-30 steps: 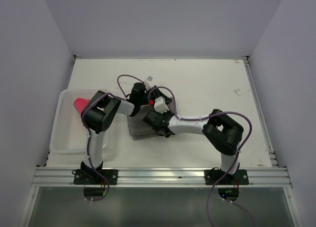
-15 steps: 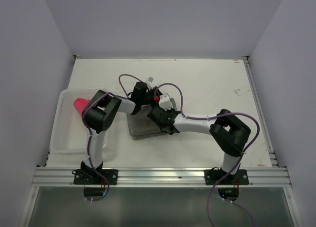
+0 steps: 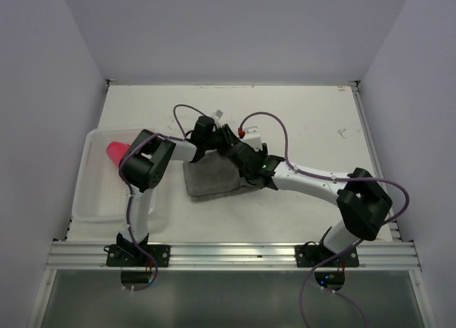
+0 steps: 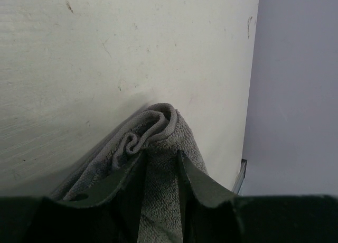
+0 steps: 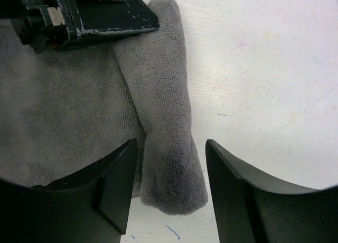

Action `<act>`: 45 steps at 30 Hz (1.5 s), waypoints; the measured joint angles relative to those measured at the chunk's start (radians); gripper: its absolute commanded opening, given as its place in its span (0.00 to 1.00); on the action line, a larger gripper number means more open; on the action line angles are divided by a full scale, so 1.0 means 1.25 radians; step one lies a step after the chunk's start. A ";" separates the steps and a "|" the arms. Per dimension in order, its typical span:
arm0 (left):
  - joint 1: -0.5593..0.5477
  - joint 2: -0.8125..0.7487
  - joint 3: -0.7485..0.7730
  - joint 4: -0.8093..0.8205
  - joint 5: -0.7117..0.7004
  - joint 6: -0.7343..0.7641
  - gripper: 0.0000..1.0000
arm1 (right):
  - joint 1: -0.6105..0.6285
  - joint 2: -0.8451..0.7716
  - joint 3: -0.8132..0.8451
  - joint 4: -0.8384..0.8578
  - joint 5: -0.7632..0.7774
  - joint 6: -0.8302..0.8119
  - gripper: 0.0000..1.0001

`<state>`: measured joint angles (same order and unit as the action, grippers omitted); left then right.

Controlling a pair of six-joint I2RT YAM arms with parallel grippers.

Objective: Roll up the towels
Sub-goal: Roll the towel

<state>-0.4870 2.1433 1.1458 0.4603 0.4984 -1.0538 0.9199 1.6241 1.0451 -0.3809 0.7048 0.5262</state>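
- White basket sits at the left near edge of the table, beside the left arm's base.
- Only thing I see in it is the pink towel, at its far end. From above I can't tell whether it is rolled or just bunched.
- Grey towel is outside the basket, on the table centre, just right of it and between the two arms.
- Its right edge is rolled into a tight tube and the rest lies flat toward the left.
- Left gripper is clamped on the grey towel. Cloth fills the gap between its fingers, with the spiral end of the roll just past the tips.
- Right gripper has its jaws spread, one on each side of the roll's other end. The left finger is close against the cloth and the right finger is clear of it, with bare table showing, so it grips nothing.
- In the right wrist view the left gripper sits on the towel at the opposite end of the roll.
- From above, both wrists meet over the towel's right edge.
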 measured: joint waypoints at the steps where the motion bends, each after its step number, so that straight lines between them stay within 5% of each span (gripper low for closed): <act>1: 0.000 0.000 0.002 -0.003 0.000 0.001 0.35 | -0.006 -0.018 -0.005 0.002 -0.016 0.002 0.59; 12: 0.000 0.000 0.002 -0.005 -0.003 0.002 0.35 | -0.132 -0.274 -0.213 0.089 -0.295 0.115 0.58; 21: 0.000 0.000 0.002 -0.005 -0.003 0.003 0.35 | -0.175 -0.299 -0.301 0.150 -0.413 0.183 0.59; 27: 0.000 0.000 0.002 -0.005 -0.003 0.003 0.35 | -0.176 -0.273 -0.312 0.180 -0.425 0.182 0.29; 35: 0.000 -0.002 0.002 -0.008 -0.003 0.014 0.35 | -0.141 -0.266 -0.315 0.189 -0.369 0.119 0.01; 45: 0.000 -0.008 0.014 -0.045 -0.005 0.043 0.35 | 0.078 -0.146 -0.212 0.126 -0.076 -0.032 0.00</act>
<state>-0.4866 2.1334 1.1633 0.4038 0.4923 -1.0000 1.0168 1.4414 0.7803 -0.2234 0.6098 0.4862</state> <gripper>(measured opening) 0.347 0.162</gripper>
